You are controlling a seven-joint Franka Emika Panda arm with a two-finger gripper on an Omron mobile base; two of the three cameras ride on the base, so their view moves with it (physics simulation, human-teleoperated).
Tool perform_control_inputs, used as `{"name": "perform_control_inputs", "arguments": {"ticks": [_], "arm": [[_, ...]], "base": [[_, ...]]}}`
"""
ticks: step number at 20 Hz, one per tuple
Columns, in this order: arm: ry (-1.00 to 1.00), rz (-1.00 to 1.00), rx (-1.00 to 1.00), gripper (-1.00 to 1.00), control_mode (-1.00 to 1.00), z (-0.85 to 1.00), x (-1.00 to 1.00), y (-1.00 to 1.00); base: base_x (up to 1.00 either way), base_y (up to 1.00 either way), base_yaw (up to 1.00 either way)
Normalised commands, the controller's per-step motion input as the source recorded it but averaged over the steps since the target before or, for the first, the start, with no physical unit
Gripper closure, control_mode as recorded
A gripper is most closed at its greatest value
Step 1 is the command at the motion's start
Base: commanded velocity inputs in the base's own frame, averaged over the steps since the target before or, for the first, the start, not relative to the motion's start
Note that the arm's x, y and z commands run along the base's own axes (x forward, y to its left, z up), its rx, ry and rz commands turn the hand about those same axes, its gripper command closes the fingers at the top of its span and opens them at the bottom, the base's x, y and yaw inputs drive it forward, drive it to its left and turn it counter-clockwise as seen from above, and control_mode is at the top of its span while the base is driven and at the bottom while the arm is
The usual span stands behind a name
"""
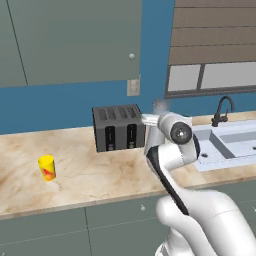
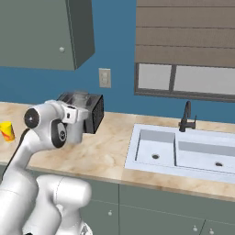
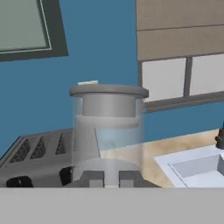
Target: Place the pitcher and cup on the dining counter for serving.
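Pitcher [image 3: 107, 131], translucent grey with grey lid, upright and clamped between the narrow-set fingertips of the gripper [image 3: 111, 178], raised beside the toaster's [image 1: 118, 127] sink-side end; yellow cup [image 1: 47, 167] stands upright on the marble worktop [image 1: 95, 170] toward its left end, well apart from toaster; sink [image 2: 183, 153] at right.
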Motion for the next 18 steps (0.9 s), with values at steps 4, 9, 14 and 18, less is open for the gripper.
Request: {"name": "perform_control_inputs", "arguments": {"ticks": [4,9,14,18], "arm": [[-0.41,0.09,0.13,1.00,-1.00,0.51,-0.49,-0.42],[-0.19,0.04,0.00,1.00,-1.00,0.22,-0.14,-0.15],[0.00,0.00,0.00,1.00,-1.00,0.00,0.00,0.00],[0.00,0.04,0.00,1.00,1.00,0.00,-0.02,0.00]], "base": [[0.00,0.00,0.00],[0.00,0.00,0.00],[0.00,0.00,0.00],[-0.12,0.00,0.11]]}}
